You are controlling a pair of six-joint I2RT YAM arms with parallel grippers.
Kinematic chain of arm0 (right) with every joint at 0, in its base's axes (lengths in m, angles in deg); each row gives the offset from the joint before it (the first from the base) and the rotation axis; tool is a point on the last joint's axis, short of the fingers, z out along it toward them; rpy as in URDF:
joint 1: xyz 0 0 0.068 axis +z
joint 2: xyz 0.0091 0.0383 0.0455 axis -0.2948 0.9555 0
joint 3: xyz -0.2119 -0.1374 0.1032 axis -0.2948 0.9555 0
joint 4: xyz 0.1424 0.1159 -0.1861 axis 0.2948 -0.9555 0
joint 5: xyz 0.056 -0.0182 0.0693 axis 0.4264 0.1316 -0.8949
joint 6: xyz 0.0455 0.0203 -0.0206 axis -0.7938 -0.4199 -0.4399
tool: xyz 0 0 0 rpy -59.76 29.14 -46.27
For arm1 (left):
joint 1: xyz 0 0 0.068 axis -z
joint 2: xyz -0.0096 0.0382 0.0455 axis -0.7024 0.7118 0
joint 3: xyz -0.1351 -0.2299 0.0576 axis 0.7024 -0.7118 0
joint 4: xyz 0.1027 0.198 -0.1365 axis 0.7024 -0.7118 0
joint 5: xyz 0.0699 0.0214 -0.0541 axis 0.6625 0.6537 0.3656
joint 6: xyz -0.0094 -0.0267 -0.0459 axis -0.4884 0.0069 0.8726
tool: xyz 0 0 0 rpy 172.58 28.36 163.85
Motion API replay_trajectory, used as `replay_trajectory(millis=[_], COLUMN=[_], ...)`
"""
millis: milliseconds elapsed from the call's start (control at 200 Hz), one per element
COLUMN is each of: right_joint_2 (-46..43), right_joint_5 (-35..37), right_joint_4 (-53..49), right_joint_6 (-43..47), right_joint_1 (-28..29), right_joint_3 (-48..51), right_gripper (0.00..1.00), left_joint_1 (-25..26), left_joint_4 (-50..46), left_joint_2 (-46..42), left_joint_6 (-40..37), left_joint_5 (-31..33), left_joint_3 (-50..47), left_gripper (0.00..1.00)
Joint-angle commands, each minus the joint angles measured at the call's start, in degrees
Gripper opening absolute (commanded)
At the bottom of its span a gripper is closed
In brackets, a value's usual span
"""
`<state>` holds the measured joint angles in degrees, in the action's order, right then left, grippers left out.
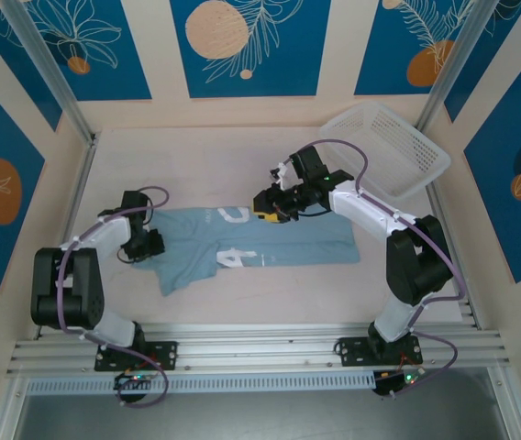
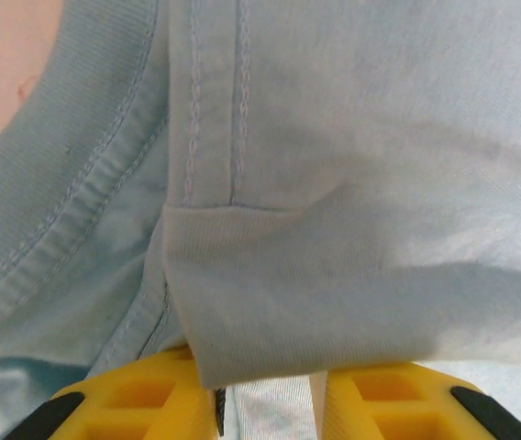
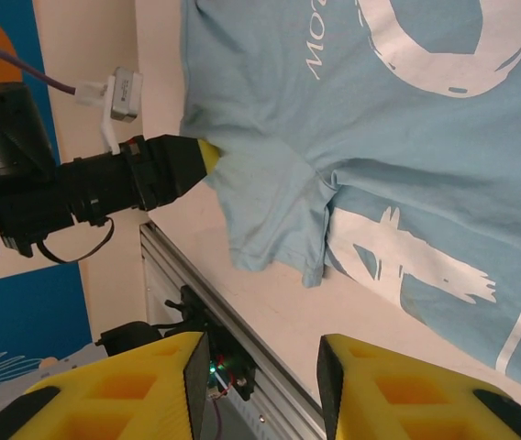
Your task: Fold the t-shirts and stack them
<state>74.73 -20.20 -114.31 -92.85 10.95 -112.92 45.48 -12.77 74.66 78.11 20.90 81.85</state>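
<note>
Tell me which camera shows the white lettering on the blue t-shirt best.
Right wrist view: the lettering is large and sharp across the t-shirt. The top external view shows it small. The left wrist view gives a close-up of collar ribbing and seams.

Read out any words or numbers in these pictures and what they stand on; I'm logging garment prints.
"MO": small white slanted letters on the light sky-blue cotton t-shirt, cut off at the edge of the right wrist view.
Large white brush-stroke lettering on the same shirt: cropped, not readable beyond a "4" and one ring like an "O".
Top view: most of the shirt's print is too small to read.
</note>
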Motion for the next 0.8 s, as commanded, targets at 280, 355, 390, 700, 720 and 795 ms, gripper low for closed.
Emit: replay_trajectory(millis=[280, 355, 390, 700, 720, 795], right_joint_2=[-0.4, -0.2, -0.1, 0.5, 0.5, 0.5], right_joint_5=[-1.6, -1.6, -1.6, -1.1, -1.1, -1.1], right_joint_4=[-0.4, -0.4, -0.5, -0.8, -0.9, -1.1], right_joint_6=[-0.4, -0.4, -0.4, -0.3, -0.3, -0.2], right_joint_1=[0.2, 0.2, 0.2, 0.2, 0.1, 0.1], right_joint_3=[-1.0, -1.0, -1.1, -1.4, -1.4, -1.5], right_gripper=[0.38, 0.38, 0.38, 0.38, 0.38, 0.37], left_joint_1=[-0.9, -0.9, -0.9, -0.9, -0.9, -0.9], left_joint_4=[0.5, -0.7, -1.3, -5.0, -5.1, -6.5], left_joint_2=[0.3, -0.7, -1.1, -2.5, -2.5, -2.4], left_joint_6=[-1.2, -0.5, -0.2, 1.4, 1.3, 1.5], left_joint_5=[0.6, 0.3, 0.3, -0.6, -0.6, -0.3], left_joint_3=[2.4, 3.3, 3.7, 5.5, 5.6, 6.4], left_gripper=[0.21, 0.16, 0.14, 0.02, 0.00, 0.00])
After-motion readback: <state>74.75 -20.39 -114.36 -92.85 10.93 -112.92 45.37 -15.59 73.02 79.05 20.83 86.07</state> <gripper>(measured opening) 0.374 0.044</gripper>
